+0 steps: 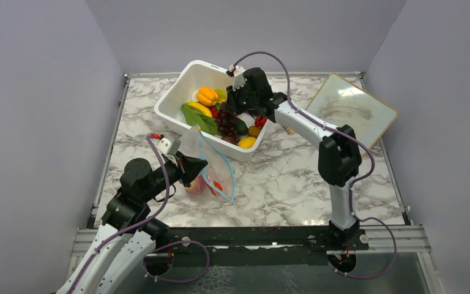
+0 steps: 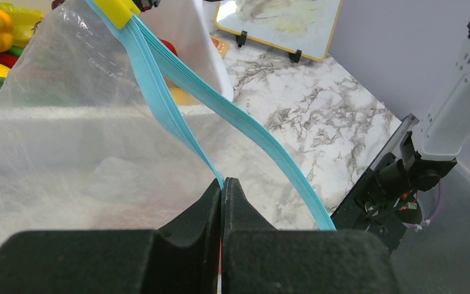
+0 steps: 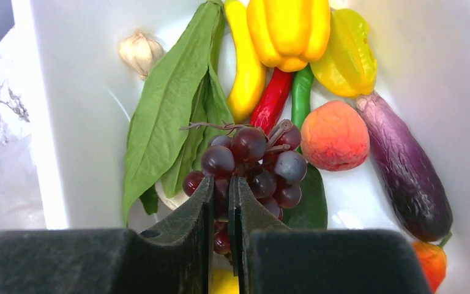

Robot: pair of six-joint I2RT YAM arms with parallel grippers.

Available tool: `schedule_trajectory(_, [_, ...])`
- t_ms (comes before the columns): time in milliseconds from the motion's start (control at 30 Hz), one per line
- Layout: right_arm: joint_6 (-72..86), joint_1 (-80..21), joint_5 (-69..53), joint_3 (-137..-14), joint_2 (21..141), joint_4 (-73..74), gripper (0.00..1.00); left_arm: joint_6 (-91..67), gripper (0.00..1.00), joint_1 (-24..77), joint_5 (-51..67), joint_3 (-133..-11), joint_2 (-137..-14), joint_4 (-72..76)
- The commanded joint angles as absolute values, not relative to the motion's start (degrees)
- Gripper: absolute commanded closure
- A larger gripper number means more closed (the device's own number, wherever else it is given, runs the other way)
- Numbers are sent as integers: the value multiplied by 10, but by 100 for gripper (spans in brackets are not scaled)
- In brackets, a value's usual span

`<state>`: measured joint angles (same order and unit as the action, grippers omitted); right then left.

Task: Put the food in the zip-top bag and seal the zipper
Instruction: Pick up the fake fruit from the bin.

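The clear zip-top bag (image 1: 211, 162) stands in front of the white tub (image 1: 183, 82), its mouth held open, with some red and peach food inside. Its light blue zipper (image 2: 159, 92) runs up to a yellow slider (image 2: 116, 9). My left gripper (image 1: 203, 165) is shut on the bag's mouth edge (image 2: 222, 182). My right gripper (image 1: 232, 111) is down in the tub, shut on the purple grapes (image 3: 254, 162). Around it lie a yellow pepper (image 3: 287, 27), a peach (image 3: 335, 135), an eggplant (image 3: 404, 165), a red chilli (image 3: 273, 98) and green leaves (image 3: 165, 116).
A framed white board (image 1: 352, 107) leans at the back right. A garlic bulb (image 3: 139, 52) lies in the tub's corner. The tub walls rise close around my right gripper. The right arm's base (image 2: 404, 184) stands to the right of the bag.
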<state>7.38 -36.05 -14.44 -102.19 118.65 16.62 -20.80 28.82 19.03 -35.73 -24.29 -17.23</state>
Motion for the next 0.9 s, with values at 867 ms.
schedule_trajectory(867, [142, -365, -200, -797, 786, 176, 99, -219, 100, 283, 208, -348, -255, -151])
